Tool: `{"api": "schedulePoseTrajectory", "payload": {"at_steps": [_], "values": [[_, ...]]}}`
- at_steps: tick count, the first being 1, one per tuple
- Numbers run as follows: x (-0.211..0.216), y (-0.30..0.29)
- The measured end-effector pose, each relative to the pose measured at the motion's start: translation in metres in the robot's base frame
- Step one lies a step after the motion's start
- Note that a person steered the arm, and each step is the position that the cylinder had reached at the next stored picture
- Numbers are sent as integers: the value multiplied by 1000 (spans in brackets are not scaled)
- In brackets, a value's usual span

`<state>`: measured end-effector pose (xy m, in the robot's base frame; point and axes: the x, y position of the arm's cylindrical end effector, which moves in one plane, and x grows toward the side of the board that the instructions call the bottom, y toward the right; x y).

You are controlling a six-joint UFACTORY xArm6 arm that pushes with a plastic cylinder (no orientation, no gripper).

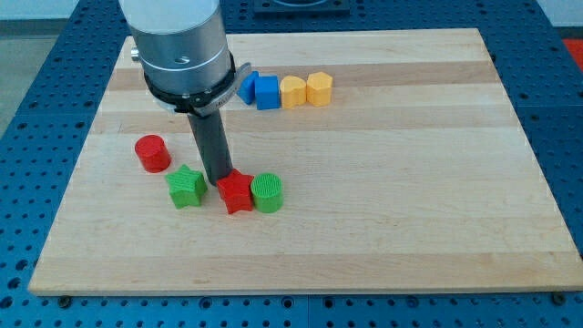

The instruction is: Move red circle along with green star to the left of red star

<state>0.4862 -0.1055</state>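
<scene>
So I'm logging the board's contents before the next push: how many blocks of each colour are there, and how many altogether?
Red: 2, the red circle and the red star
Green: 2, the green star and the green circle
Blue: 2, a partly hidden blue block and a blue block
Yellow: 2, yellow blocks and
Total: 8

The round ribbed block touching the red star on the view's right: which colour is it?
Green. The round ribbed block shows clearly in the camera view, against the red star.

A big round shiny silver metal arm end (178,41) has a black ring and a straight dark rod (211,141) under it.
</scene>
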Motion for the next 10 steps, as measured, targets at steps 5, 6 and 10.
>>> {"api": "schedulePoseTrajectory", "payload": {"at_steps": [5,6,10], "values": [[-95,-94],[-76,-118],[39,-118]]}}
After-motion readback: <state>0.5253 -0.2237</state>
